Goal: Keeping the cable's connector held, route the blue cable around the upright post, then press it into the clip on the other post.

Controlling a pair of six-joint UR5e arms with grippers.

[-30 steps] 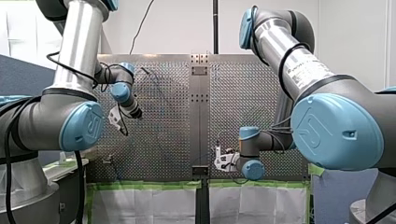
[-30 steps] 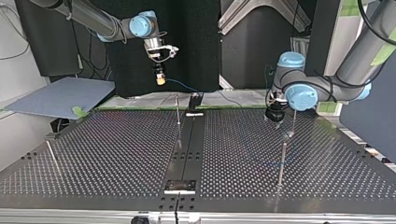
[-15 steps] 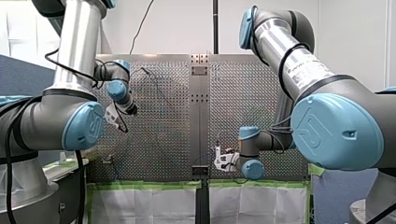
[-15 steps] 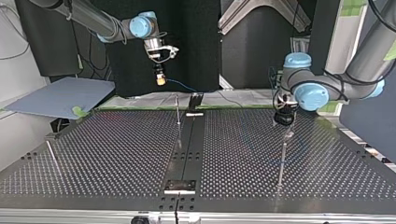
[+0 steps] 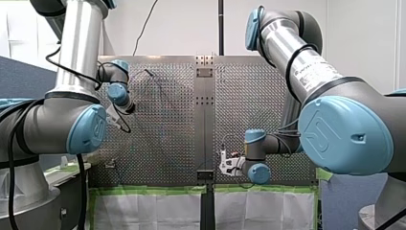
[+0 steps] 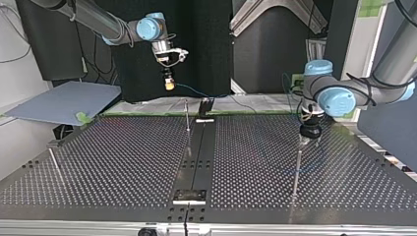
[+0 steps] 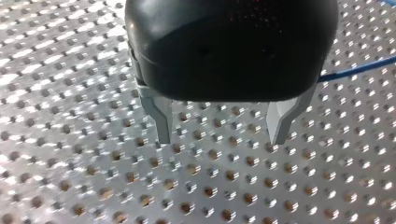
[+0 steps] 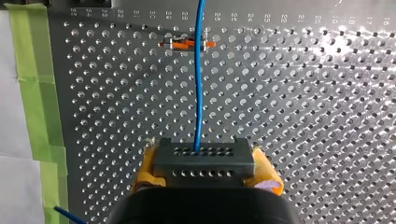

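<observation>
**Connector held in one hand, other hand spread over the table**

Gripping the grey connector (image 8: 203, 161) in my right hand (image 6: 169, 84), with yellow pads (image 8: 267, 179) pressed against both of its sides. Raised well above the far edge of the perforated table (image 6: 123, 162), at the top view's left. Trailing the blue cable (image 8: 198, 84) straight ahead from the connector's face and across a small orange-and-metal clip (image 8: 187, 45) down by the table. Cannot tell whether seated in that clip or only passing over it. Bordered there by green tape (image 8: 32, 70) along the table's edge.

Holding my left hand (image 7: 220, 123) low over the table at the top view's right, near the top of an upright post (image 6: 296, 169). Spread wide, with metal fingers (image 7: 162, 119) well apart and nothing between them. Passed by a stretch of the blue cable just beside that hand, clear of the fingers. Also standing on the table: a second thin post (image 6: 187, 115) by the middle rail and a third post (image 6: 55, 164) at the top view's left.
</observation>
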